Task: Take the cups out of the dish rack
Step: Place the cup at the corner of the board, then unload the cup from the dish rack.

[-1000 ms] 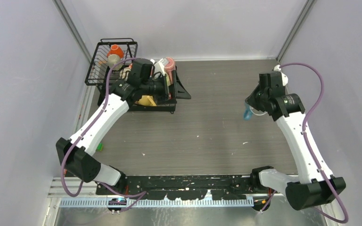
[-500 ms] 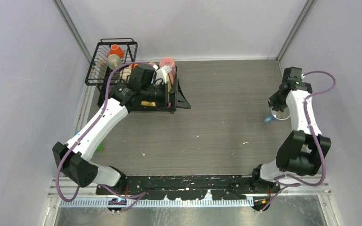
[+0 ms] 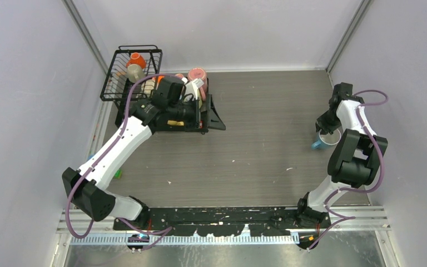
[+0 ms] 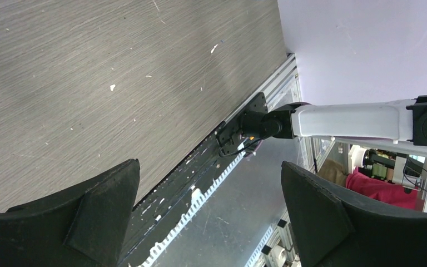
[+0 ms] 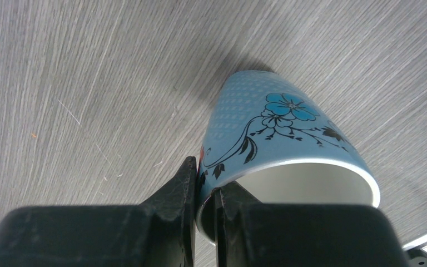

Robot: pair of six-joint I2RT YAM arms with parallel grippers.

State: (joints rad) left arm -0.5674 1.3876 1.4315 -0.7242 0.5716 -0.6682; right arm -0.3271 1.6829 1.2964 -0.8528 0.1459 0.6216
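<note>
The table (image 3: 256, 150) is a grey, wood-grain surface, scuffed with fine scratches and dotted with small white flecks (image 3: 289, 168). It is closed in on three sides by plain pale lilac walls (image 3: 228, 30), with metal posts (image 3: 83, 30) running up the far corners. Along the near edge lie a black mounting strip (image 3: 222, 214) and a ribbed aluminium rail (image 3: 228, 239). The black wire dish rack (image 3: 216, 110) sits in the far left corner. Its deeper basket section (image 3: 110, 84) is against the left wall and holds an orange cup (image 3: 136, 57) and a beige cup (image 3: 134, 70). A pink mug (image 3: 197, 74) stands at the far end of the tray section. The left gripper (image 3: 200, 108) hangs over that tray with its fingers (image 4: 105, 206) spread wide and nothing between them; its wrist camera looks past them to the bare tabletop and the near rail. On the far right side of the table, close to the right wall and well apart from the rack, the right gripper (image 5: 205, 183) is pinched tight on the rim of a light blue mug (image 5: 278, 133) printed with a blue flower and black stems. One finger is inside the rim and one outside. The mug is upright, low over its own shadow; whether its base touches the wood cannot be told.
</note>
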